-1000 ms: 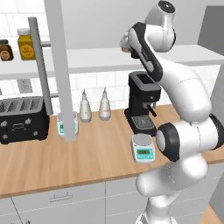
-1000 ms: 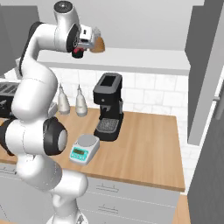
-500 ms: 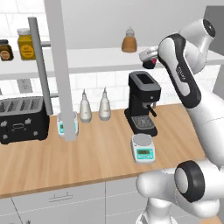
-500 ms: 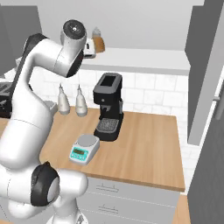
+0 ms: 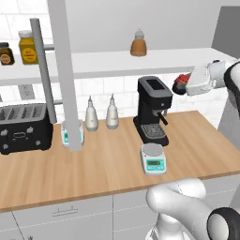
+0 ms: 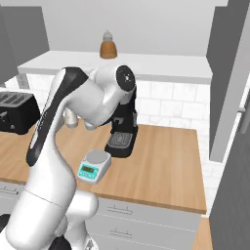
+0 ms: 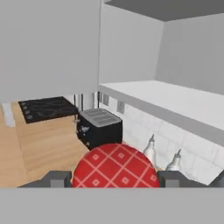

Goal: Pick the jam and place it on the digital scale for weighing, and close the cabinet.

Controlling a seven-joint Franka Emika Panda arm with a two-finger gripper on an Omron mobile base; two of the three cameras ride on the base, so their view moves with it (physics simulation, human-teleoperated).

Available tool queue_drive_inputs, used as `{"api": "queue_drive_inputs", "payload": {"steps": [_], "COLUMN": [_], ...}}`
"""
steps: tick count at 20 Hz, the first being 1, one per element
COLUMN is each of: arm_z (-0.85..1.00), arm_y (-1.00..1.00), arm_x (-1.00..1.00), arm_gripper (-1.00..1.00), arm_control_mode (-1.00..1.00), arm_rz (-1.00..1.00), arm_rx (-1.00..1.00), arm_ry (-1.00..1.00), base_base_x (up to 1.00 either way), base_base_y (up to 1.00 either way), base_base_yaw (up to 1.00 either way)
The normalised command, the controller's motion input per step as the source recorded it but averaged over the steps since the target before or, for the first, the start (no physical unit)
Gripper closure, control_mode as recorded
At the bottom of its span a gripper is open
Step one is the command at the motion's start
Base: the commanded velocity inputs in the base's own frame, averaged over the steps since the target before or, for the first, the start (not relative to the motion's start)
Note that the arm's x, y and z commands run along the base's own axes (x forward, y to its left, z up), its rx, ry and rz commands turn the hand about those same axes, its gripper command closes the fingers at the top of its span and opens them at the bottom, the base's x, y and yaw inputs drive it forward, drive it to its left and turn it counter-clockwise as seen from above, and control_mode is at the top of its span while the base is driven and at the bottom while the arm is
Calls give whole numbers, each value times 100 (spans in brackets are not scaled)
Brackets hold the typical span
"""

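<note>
Cabinet (image 5: 61, 70), grey-doored, is seen open, well off to the gripper's far side. Digital scale (image 5: 153, 158) on the counter is located below the gripper (image 5: 183, 84), slightly toward the coffee machine (image 5: 152, 108). Jam (image 5: 180, 84) is held aloft, clamped between the closed fingers (image 7: 57, 178); a descent onto the platter is judged next.

We read no text anywhere; the scale's (image 5: 153, 158) teal display and the jar (image 5: 28, 48) labels are too blurred.
</note>
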Motion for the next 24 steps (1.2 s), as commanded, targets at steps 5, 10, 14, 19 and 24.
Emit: {"api": "queue_drive_inputs", "payload": {"steps": [5, 10, 14, 19, 24], "arm_z": [-62, -73, -87, -86, -83], "arm_y": [-17, 1, 15, 12, 15], "arm_x": [-38, -1, 0, 3, 35], "arm_gripper": [100, 100, 100, 100, 100], "arm_control_mode": [-100, -100, -100, -100, -100], "arm_rz": [34, 21, 15, 15, 6], "arm_rx": [6, -10, -14, -10, -5], "arm_ry": [-15, 0, 0, 0, 3], "base_base_x": [0, 0, 0, 0, 0], "base_base_y": [0, 0, 0, 0, 0], "base_base_yaw": [0, 0, 0, 0, 0]}}
